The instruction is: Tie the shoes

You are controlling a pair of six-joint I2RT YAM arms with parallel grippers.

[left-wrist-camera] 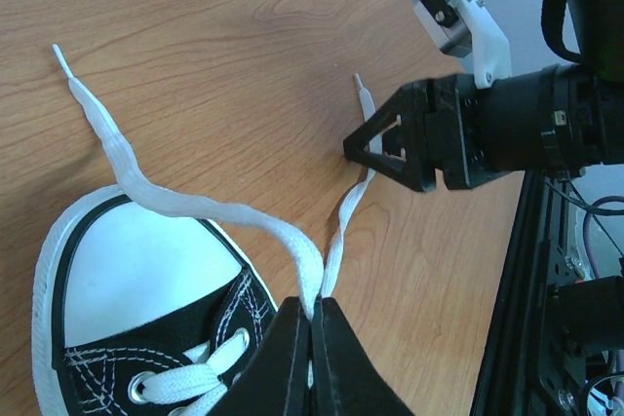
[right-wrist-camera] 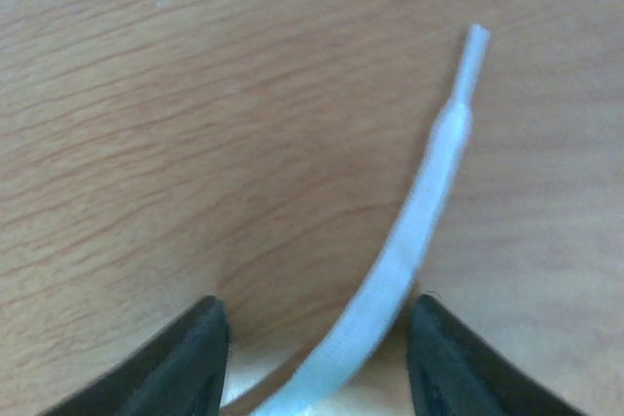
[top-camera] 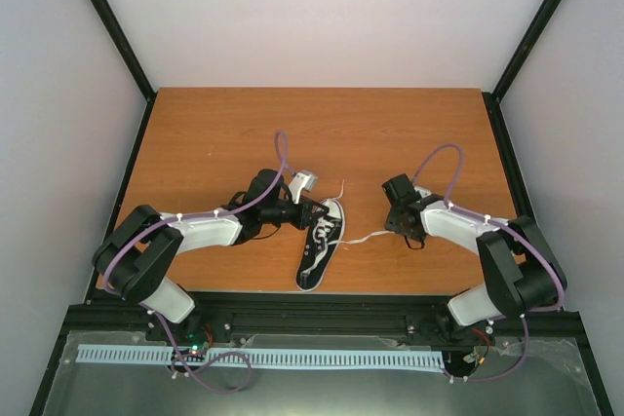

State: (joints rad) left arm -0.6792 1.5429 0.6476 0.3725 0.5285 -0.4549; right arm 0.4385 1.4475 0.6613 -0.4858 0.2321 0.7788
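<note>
The black sneaker with a white toe cap lies on the wooden table, toe toward the back. In the left wrist view the shoe is at lower left. My left gripper is shut on one white lace just above the eyelets. One lace trails off toward the back, the other runs toward my right gripper. In the right wrist view my right gripper is open, low over the table, with the lace end lying between its fingers, close to the right one.
Black frame rails run along the table's near edge, and white walls close the sides and back. Bare wood lies behind and to both sides of the shoe.
</note>
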